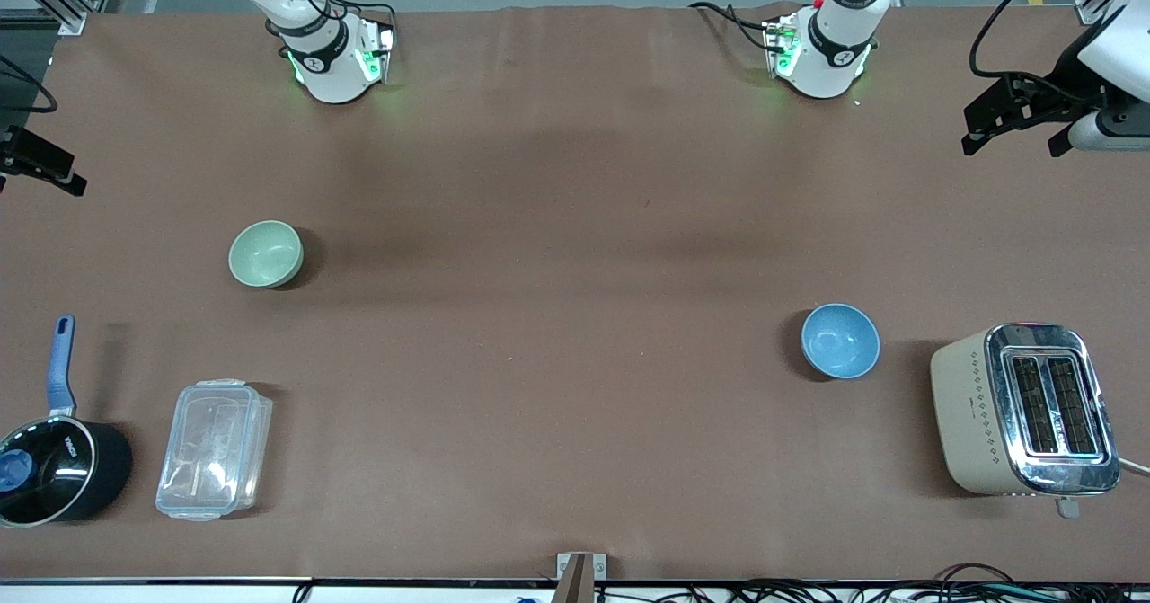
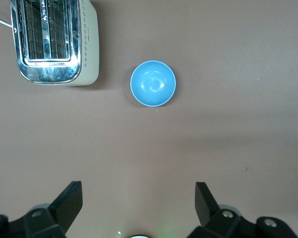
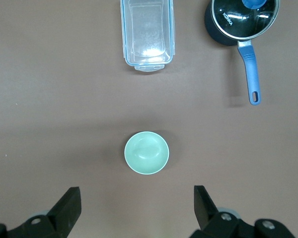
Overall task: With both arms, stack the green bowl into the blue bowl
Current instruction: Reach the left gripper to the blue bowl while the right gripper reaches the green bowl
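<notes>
The pale mint-green bowl [image 1: 265, 253] stands upright and empty on the brown table toward the right arm's end; it also shows in the right wrist view [image 3: 146, 152]. The blue bowl [image 1: 840, 341] stands upright and empty toward the left arm's end, beside the toaster; it also shows in the left wrist view [image 2: 153, 83]. My left gripper [image 1: 1012, 136] hangs open and empty high over its end of the table [image 2: 139, 191]. My right gripper [image 1: 40, 167] hangs open and empty high over its own end [image 3: 137, 196]. Both are well apart from the bowls.
A cream and chrome toaster [image 1: 1024, 410] stands beside the blue bowl. A clear plastic lidded box [image 1: 214, 448] and a black saucepan with a blue handle [image 1: 54, 459] lie nearer the front camera than the green bowl.
</notes>
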Robot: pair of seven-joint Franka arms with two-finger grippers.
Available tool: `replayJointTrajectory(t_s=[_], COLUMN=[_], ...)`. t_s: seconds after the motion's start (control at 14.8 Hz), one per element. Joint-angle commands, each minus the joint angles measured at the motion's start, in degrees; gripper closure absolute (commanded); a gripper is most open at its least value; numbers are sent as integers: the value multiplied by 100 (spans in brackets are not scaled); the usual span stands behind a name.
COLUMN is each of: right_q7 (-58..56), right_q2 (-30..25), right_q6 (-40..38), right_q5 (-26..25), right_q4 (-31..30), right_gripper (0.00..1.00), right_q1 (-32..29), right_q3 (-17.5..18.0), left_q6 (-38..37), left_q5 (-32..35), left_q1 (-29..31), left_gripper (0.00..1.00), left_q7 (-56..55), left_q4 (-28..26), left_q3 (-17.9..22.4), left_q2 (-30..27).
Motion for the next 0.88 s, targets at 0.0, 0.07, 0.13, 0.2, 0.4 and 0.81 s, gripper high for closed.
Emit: replayJointTrajectory(t_s=[0.0,0.07,0.13,0.2,0.4,0.81], right_q7=[-67,-67,-67,-58,-67,-67], right_q2=[34,25,34,34,25,87], right_q6=[-26,-26,-26,-26,-26,-9], right_q5=[114,114,105,114,114,114], right_q4=[57,57,57,48,48,4], right_gripper=[0,0,0,0,0,0], right_q1=[-7,-7,-7,-7,2,-24], right_q3=[-11,-11,-11,-11,-11,-11], left_q6=[-122,-131,-122,-122,140,2992], left_q5=[11,11,19,98,99,309], left_q1=[-10,-10,-10,-28,7,16], left_gripper=[0,0,0,0,0,0], left_q7=[-32,-32,-50,-50,47,-94], left_q4=[201,210,219,236,184,-1676], left_q3=[0,9,9,0,0,9], left_q2=[180,190,285,443,996,1341])
